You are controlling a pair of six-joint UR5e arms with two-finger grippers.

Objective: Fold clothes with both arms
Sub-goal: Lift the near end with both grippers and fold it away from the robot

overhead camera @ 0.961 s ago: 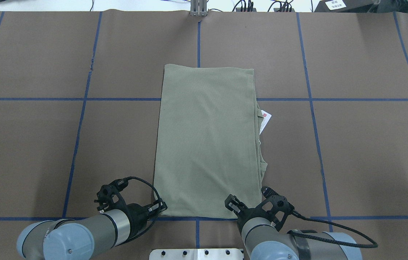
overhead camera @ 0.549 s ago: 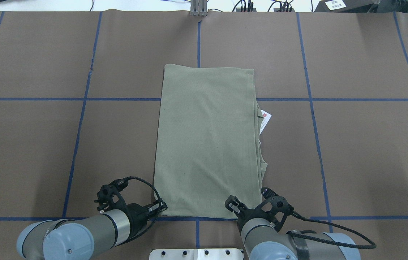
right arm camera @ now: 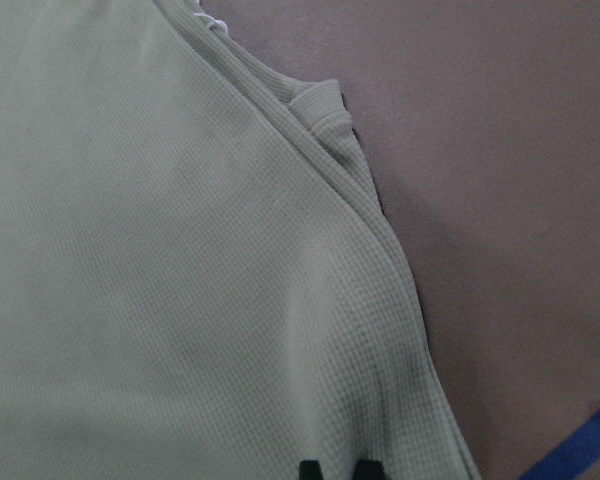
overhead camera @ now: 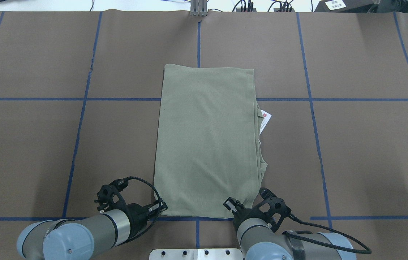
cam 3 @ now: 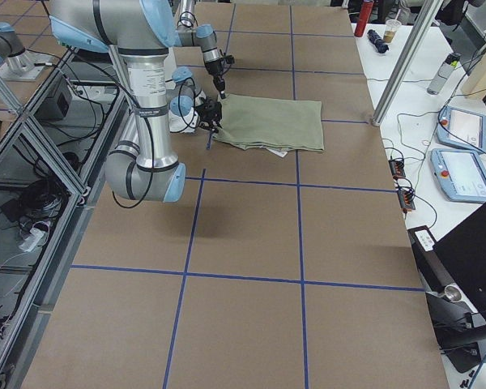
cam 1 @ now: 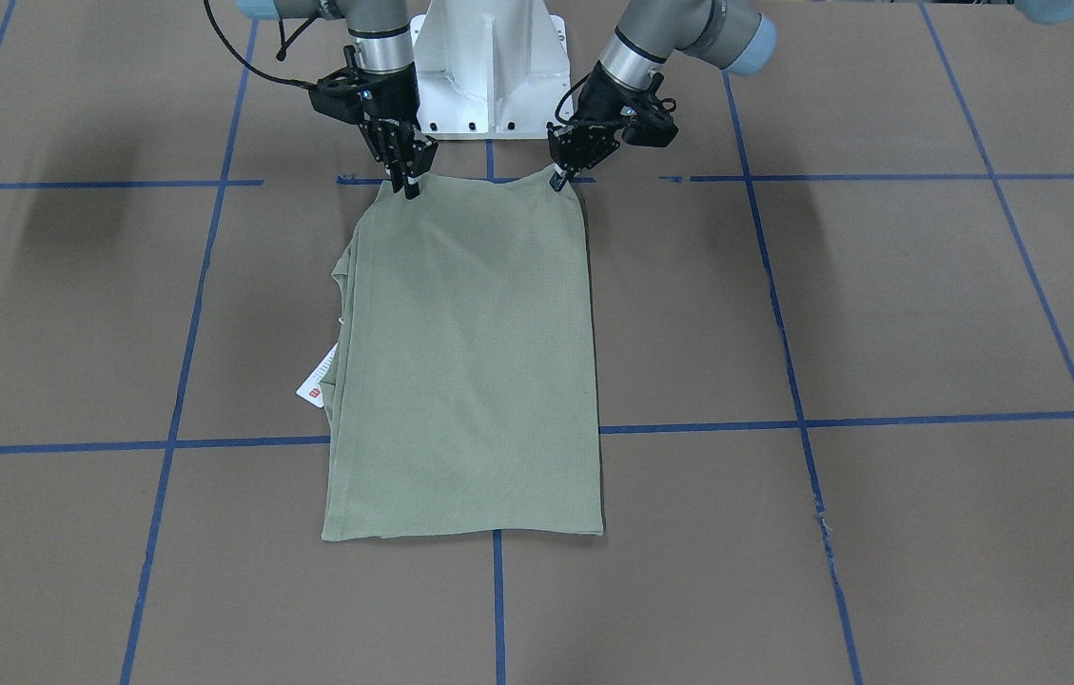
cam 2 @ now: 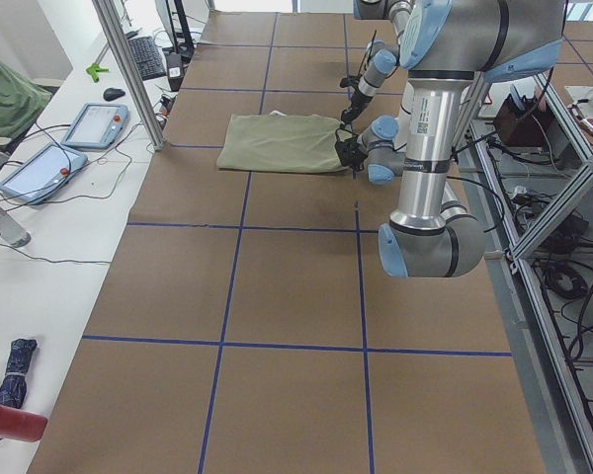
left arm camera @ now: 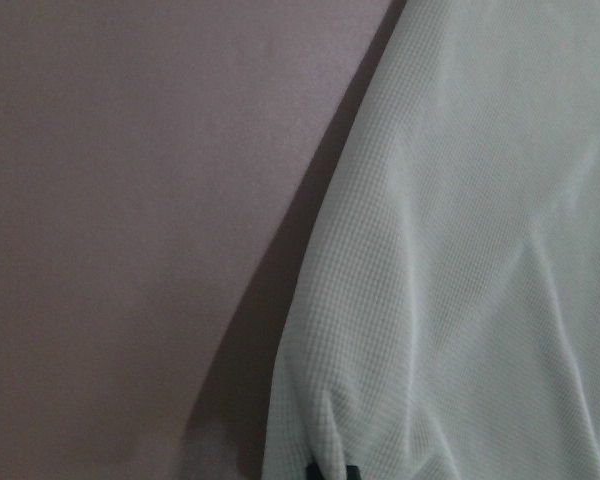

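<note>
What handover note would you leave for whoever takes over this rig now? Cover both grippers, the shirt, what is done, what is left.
Left gripper: shut on the robot-side left corner of the shirt.
Right gripper: closing on its robot-side right corner.
The shirt lies flat on the table as a long rectangle, tag peeking out on the robot's right.
Done: sides folded in.
Left: probably carry the robot-side edge over to the far edge.

The left arm point(overhead camera: 93, 231) and right arm point(overhead camera: 258, 240) were silver-grey tubes with light-blue joint caps point(overhead camera: 68, 245) and black braided cables point(overhead camera: 141, 179).
</note>
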